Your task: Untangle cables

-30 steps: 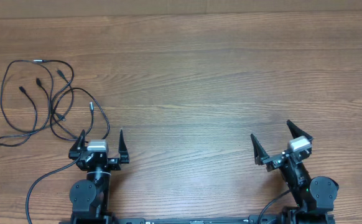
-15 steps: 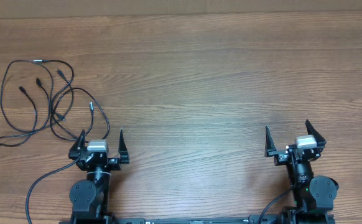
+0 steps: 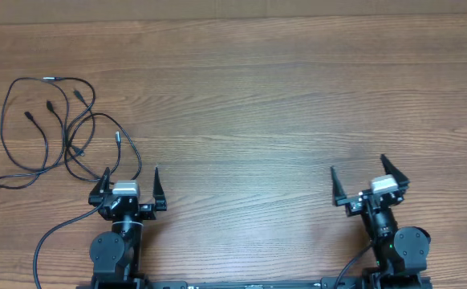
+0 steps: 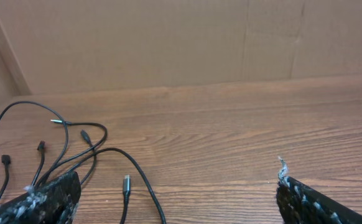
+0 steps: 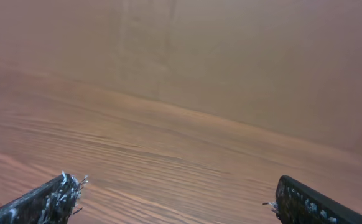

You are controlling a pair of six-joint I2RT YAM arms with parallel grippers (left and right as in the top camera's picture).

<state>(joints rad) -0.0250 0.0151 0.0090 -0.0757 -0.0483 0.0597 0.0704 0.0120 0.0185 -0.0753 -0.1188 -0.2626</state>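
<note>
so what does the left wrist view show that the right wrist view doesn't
Only the left wrist view: the cables, thin black cords looping at the left of the frame, one ending in a silver-tipped plug, plus the left end effector. Only the right wrist view: the right end effector, over bare wood with no cords in sight. Both: the wooden table, a brown cardboard wall behind it, and an end effector standing wide open and empty.

Thin black cables (image 3: 67,135), some silver-tipped, lie just ahead-left of the black left gripper (image 3: 131,171); the table (image 3: 282,104) shows brown woodgrain.
</note>
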